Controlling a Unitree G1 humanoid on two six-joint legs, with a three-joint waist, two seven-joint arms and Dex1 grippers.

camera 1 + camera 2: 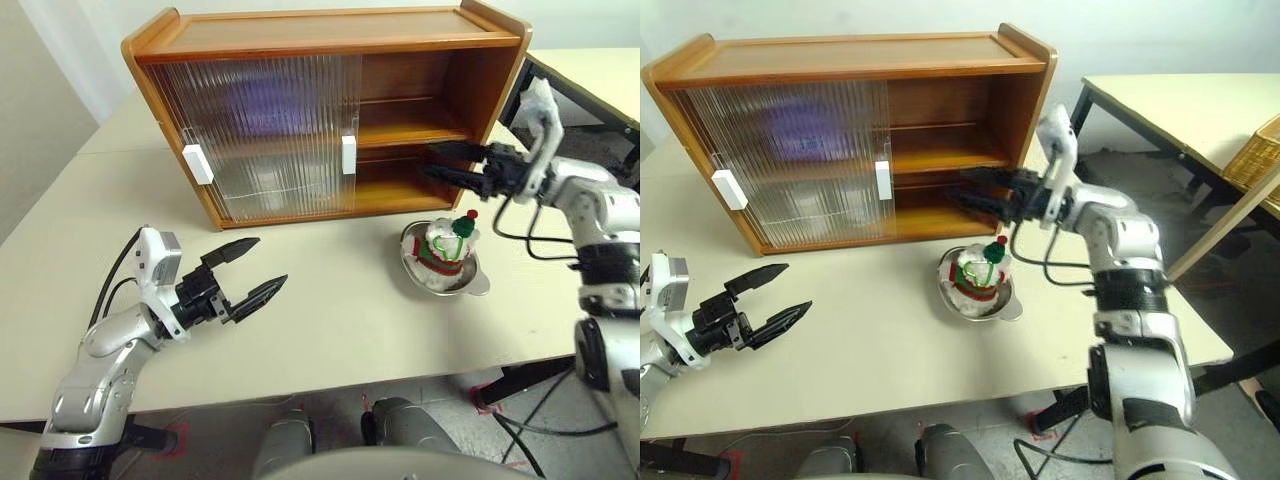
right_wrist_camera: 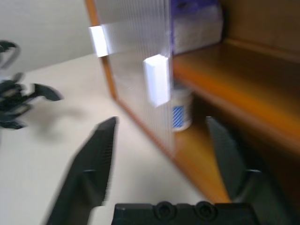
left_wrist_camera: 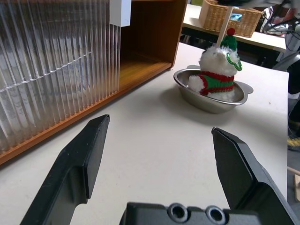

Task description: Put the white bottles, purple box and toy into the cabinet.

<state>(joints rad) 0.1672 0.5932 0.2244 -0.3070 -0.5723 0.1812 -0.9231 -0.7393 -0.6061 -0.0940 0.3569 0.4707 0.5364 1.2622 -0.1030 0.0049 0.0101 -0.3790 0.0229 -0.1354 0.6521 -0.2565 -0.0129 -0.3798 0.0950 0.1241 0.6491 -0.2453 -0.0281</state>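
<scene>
The wooden cabinet [image 1: 330, 30] stands at the back of the table, its ribbed doors slid to the left and its right part open. Behind the doors, on the upper shelf, lies the purple box [image 2: 194, 23]. A white bottle [image 2: 180, 110] stands on the lower shelf at the inner door's edge. The toy [image 1: 447, 243], white plush with a green hat, sits in a steel bowl [image 1: 478, 283] in front of the cabinet. My right gripper [image 1: 426, 159] is open and empty, level, before the open lower shelf and above the toy. My left gripper [image 1: 270, 260] hangs open over the table's near left.
A second table [image 1: 1180, 100] stands to the right across a gap, with a wicker basket [image 1: 1255, 150] on it. The table's front edge [image 1: 300, 385] runs close under my arms. Bare tabletop lies between my left gripper and the bowl.
</scene>
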